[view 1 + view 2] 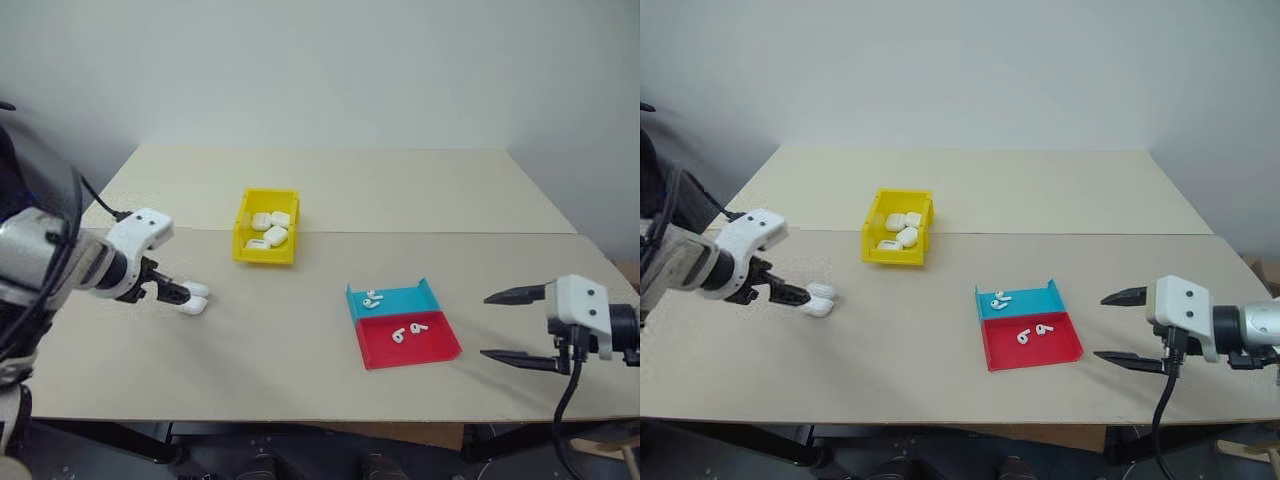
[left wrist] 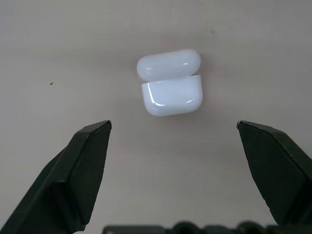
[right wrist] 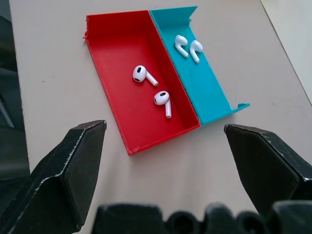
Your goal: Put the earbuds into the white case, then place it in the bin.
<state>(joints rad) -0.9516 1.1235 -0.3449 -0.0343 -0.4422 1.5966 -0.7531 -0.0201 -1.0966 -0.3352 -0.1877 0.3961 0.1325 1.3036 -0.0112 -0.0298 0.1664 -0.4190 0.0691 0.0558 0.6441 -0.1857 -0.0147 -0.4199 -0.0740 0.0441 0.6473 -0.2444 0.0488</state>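
A white case lies on the table at the left with its lid swung open. My left gripper hangs open just above it, one finger on each side, not touching; in the head view that gripper covers part of the case. Two earbuds lie in the red half of a tray, and two more earbuds in its blue half. My right gripper stands open to the right of the tray, empty. The yellow bin sits behind, holding several white cases.
The shallow blue-and-red tray rests at the centre right of the beige table. A seam runs across the tabletop beneath the bin. The table's front edge is close to the right gripper.
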